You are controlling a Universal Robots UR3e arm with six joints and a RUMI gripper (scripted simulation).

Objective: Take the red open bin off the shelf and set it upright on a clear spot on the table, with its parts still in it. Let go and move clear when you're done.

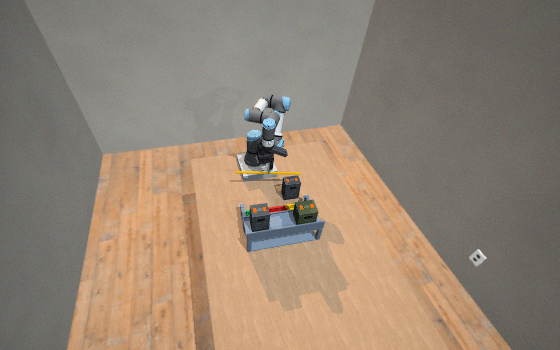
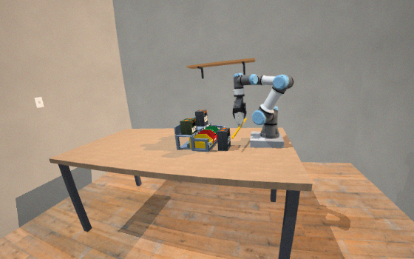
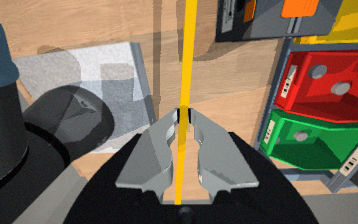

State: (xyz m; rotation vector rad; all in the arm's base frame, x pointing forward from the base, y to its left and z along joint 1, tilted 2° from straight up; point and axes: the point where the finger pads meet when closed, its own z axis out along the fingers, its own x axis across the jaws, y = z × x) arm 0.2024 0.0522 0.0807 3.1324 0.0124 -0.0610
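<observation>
The red open bin (image 1: 277,209) (image 2: 208,134) (image 3: 330,106) sits in the grey-blue shelf (image 1: 284,235) (image 3: 273,90), between a green bin (image 3: 310,152) and a yellow bin (image 3: 347,30) (image 2: 200,143). Two round grey parts show inside the red bin in the wrist view. My gripper (image 1: 270,171) (image 2: 239,125) (image 3: 183,109) is shut on a long thin yellow bar (image 1: 249,173) (image 2: 236,133) (image 3: 188,50). It holds the bar above the table, between the robot base and the shelf, apart from the red bin. The bar's middle is near my fingertips.
A black box (image 1: 291,190) (image 2: 223,140) (image 3: 275,25) stands on the table before the yellow bin end of the shelf. A dark grey box (image 1: 259,220) (image 2: 201,118) and a dark green box (image 1: 305,214) (image 2: 188,126) stand on the shelf's upper level. A wooden wall shelf (image 2: 221,64) hangs behind.
</observation>
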